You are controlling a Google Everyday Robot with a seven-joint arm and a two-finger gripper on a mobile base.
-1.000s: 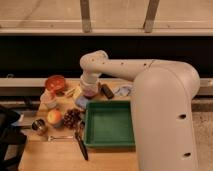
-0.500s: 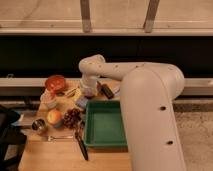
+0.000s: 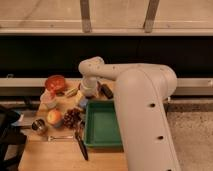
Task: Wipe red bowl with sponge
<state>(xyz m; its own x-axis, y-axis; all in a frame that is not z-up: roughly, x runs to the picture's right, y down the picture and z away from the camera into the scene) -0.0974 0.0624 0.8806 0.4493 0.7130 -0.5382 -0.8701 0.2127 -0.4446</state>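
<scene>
The red bowl (image 3: 56, 82) sits at the back left of the wooden table (image 3: 50, 155), empty as far as I can see. My gripper (image 3: 86, 95) hangs from the white arm that reaches in from the right, pointing down about a bowl's width to the right of the red bowl. It looks open with nothing in it. Right beneath it, by the green tray's corner, lies a small yellow and blue block, the sponge (image 3: 81, 102), partly hidden by the gripper.
A green tray (image 3: 102, 142) fills the table's right side. A pink-white cup (image 3: 48, 99), an apple (image 3: 54, 118), dark grapes (image 3: 71, 119), a metal cup (image 3: 38, 126), a fork (image 3: 60, 137) and a black-handled tool (image 3: 81, 146) lie in front. A dark object (image 3: 106, 91) lies behind the tray.
The arm's large link has swung across the right of the view. The gripper has shifted slightly left and down toward the table.
</scene>
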